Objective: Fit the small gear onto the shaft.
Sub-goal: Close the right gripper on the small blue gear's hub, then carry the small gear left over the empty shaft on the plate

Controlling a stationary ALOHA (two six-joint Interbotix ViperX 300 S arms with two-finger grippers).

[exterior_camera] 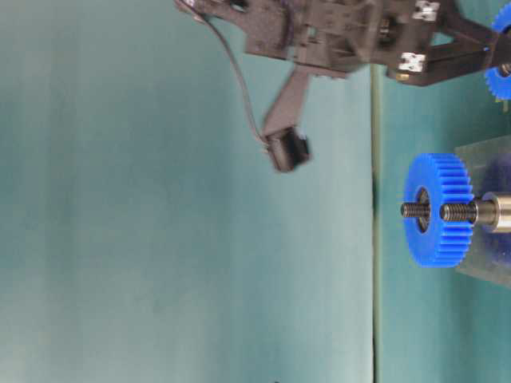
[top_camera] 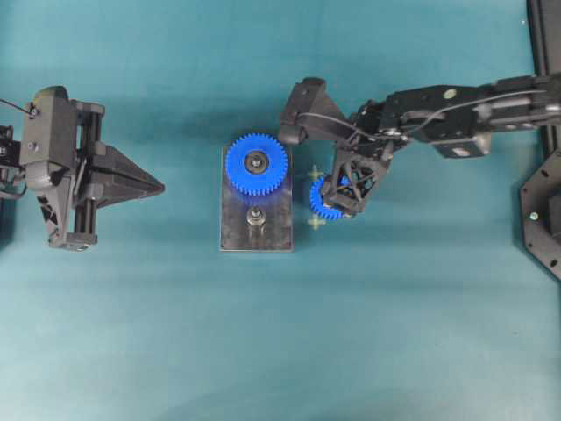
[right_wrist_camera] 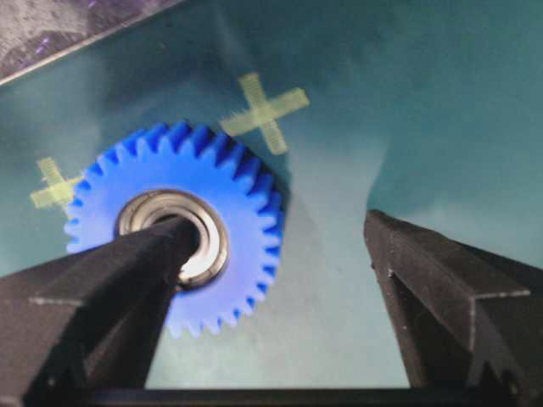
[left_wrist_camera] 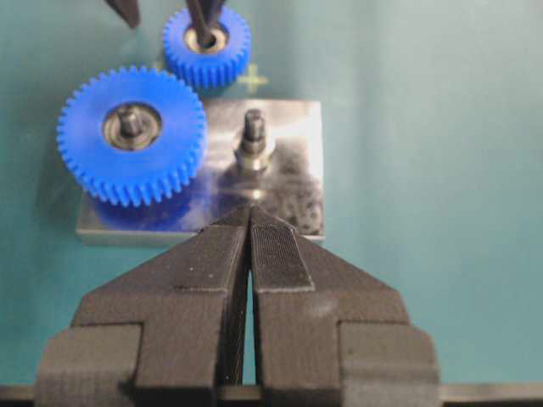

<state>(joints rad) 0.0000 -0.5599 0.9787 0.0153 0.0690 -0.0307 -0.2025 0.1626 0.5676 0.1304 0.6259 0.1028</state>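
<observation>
Small gear [right_wrist_camera: 174, 227] lies flat on the teal table [top_camera: 131, 351], just beside the right edge of the dark plate [top_camera: 255, 239], between two pale tape crosses [right_wrist_camera: 262, 111]. Right gripper [right_wrist_camera: 280, 246] is over it, jaws wide apart and holding nothing; one fingertip sits at the silver bearing centre, the other hangs off to the side past the teeth, over bare table. The step in hand looks like the pickup. To do it well: settle the fingers squarely either side of one wall of the gear, close firmly, lift level so the bore stays true for the shaft [top_camera: 255, 217]. Left gripper [left_wrist_camera: 250, 246] waits well apart from the plate, jaws together, empty. The overhead view hides most of the gear under the wrist; the right wrist view shows the fingertip at the bore. The left wrist view shows the shaft upright and bare, next to the larger gear [left_wrist_camera: 131, 136].
</observation>
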